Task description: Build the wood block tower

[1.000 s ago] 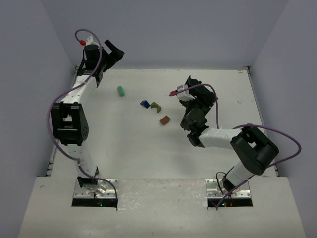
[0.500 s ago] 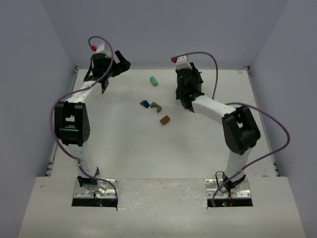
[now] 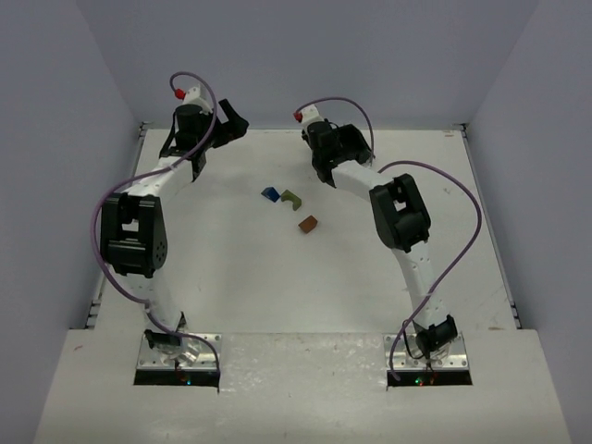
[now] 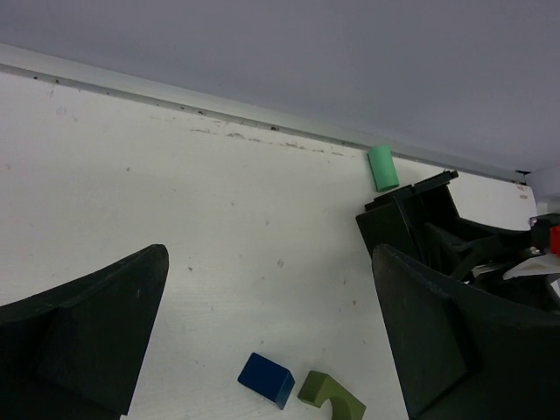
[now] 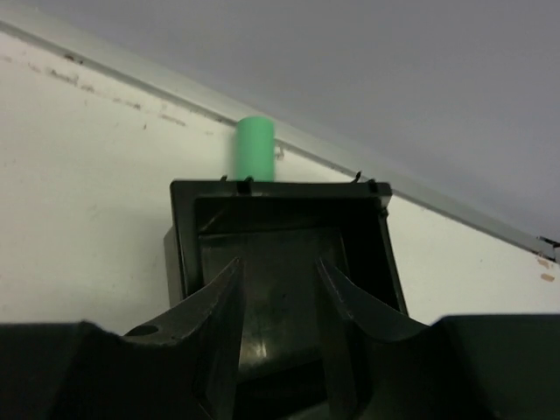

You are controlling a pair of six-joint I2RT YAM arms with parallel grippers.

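Three loose blocks lie mid-table: blue [image 3: 270, 194] [image 4: 266, 379], olive arch [image 3: 292, 198] [image 4: 331, 395] and brown-orange [image 3: 308, 223]. None is stacked. The mint-green cylinder [image 4: 381, 167] [image 5: 255, 147] lies on its side against the back wall, hidden in the top view. My right gripper [image 3: 324, 159] [image 5: 280, 262] is at the back centre, jaws partly apart with a black tray held between them. The black square tray [image 5: 280, 188] [image 4: 398, 219] sits right at its fingertips, between them and the cylinder. My left gripper [image 3: 229, 120] [image 4: 269, 254] hangs wide open and empty at the back left.
The back wall and table edge [image 4: 219, 114] run just behind the cylinder and tray. Grey side walls enclose the table. The right arm's links [image 3: 400, 217] stretch over the right half of the table. Both bases are bolted at the near edge.
The right arm has swung from the right middle to the back centre. The green cylinder has gone from the left middle to the back wall. The left gripper has shifted slightly right.
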